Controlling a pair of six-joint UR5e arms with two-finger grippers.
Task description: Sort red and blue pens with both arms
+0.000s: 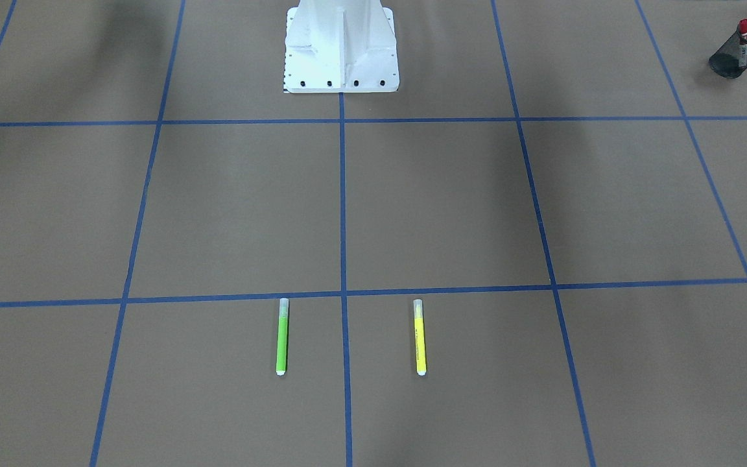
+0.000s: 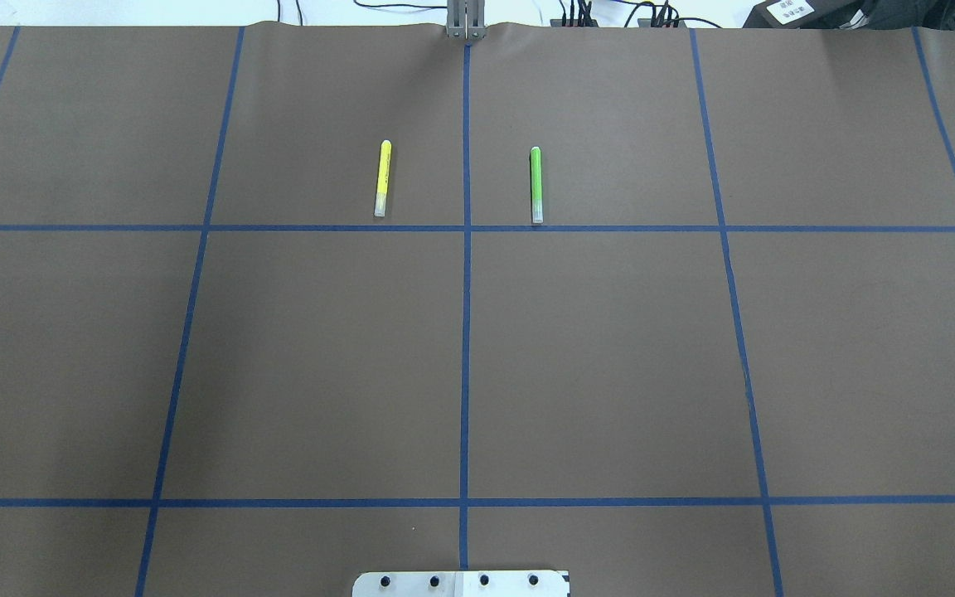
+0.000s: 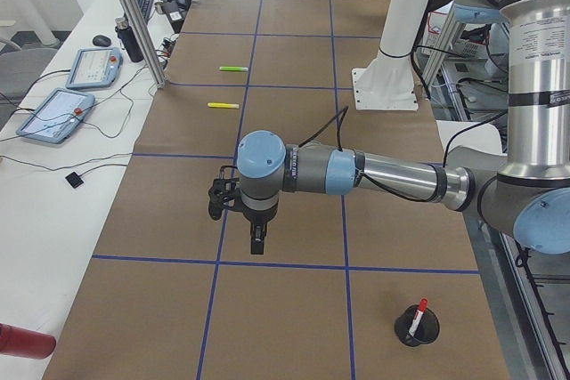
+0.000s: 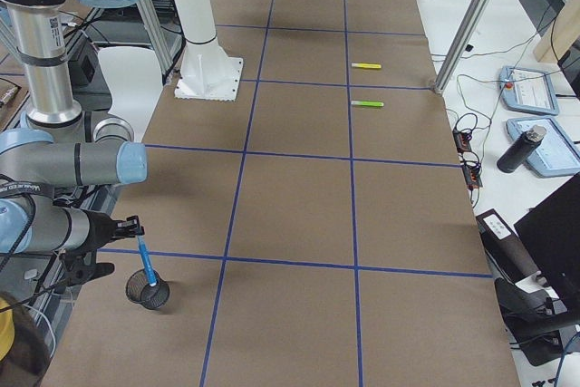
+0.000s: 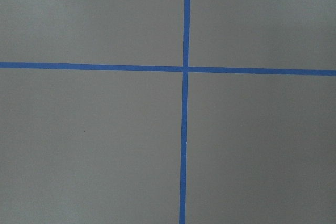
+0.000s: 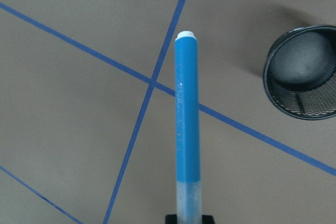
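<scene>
So the right gripper point(image 4: 138, 228) is clamped on the blue highlighter point(image 6: 188, 114) by its clear grey cap end. The pen hangs down from it, a bit tilted. In the right wrist view the pen's free white end points to 12 o'clock, and the black mesh cup point(image 6: 310, 103) sits at about 2 o'clock from it, off to the side of the pen rather than under it. From the right-end camera the pen's lower end overlaps that cup, so I honestly can't say how high it is over the rim.

The left gripper point(image 3: 256, 242) hangs fingers-down over bare brown table paper point(image 5: 94, 145), right by a crossing of the blue tape lines point(image 5: 185, 69). Only the side camera catches it, so I can't tell whether it's spread or pinched.

The red-capped marker point(image 3: 417, 316) stands leaning in a second mesh cup point(image 3: 429, 334), at roughly 5 o'clock from the left gripper in that side view, well apart from it.

In the overhead view, up near 12 o'clock, the yellow highlighter point(image 2: 382, 178) and green highlighter point(image 2: 536, 184) lie flat and parallel, one on each side of the centre tape line. The white pedestal base point(image 1: 341, 48) is at 6 o'clock in that view.
</scene>
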